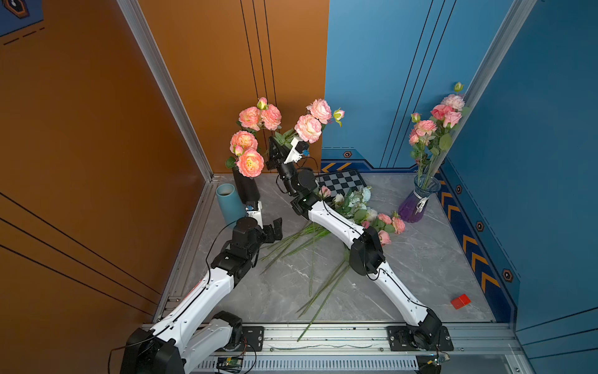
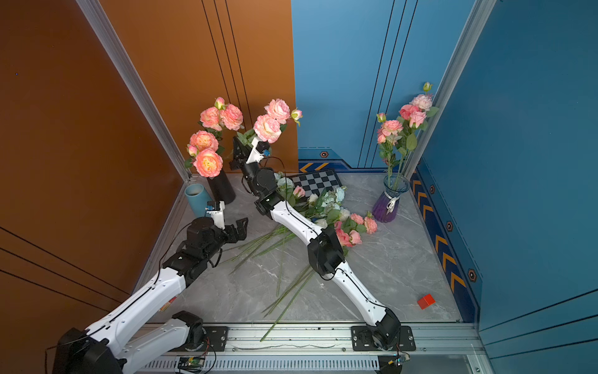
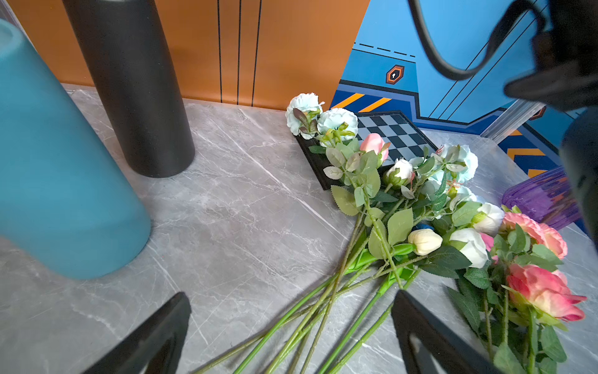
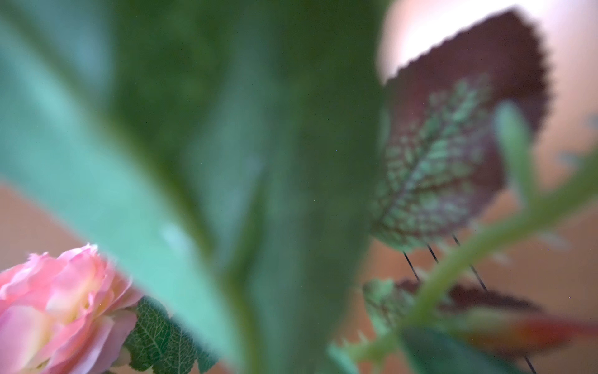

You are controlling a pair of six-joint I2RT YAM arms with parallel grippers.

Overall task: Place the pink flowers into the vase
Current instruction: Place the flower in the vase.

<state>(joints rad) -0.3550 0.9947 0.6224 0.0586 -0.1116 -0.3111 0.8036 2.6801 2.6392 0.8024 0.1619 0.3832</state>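
Your right fingers are clamped shut on the stem of a pink spray. The spray is held high above the surface, just beside the black vase in both top views. That vase holds several pink blooms, and a glass vase well apart on the other side holds more. The right wrist view is only blurred leaf and one bloom, so it tells you nothing about the grip. The lower end of the stem is hidden from view.

I judge the step in hand to be the release of the stem, already in the black vase, the nearer of the two. The next move calls for opening the right fingers to leave the stem in the mouth, which the blooms cover. Then draw the hand back from the stems there without knocking them.

Your left fingers stand wide apart and hold nothing, well above the table, by the green stems of the pile. The loose pink flowers lie there mixed with white flowers and pale blue flowers, so the next pick needs care.
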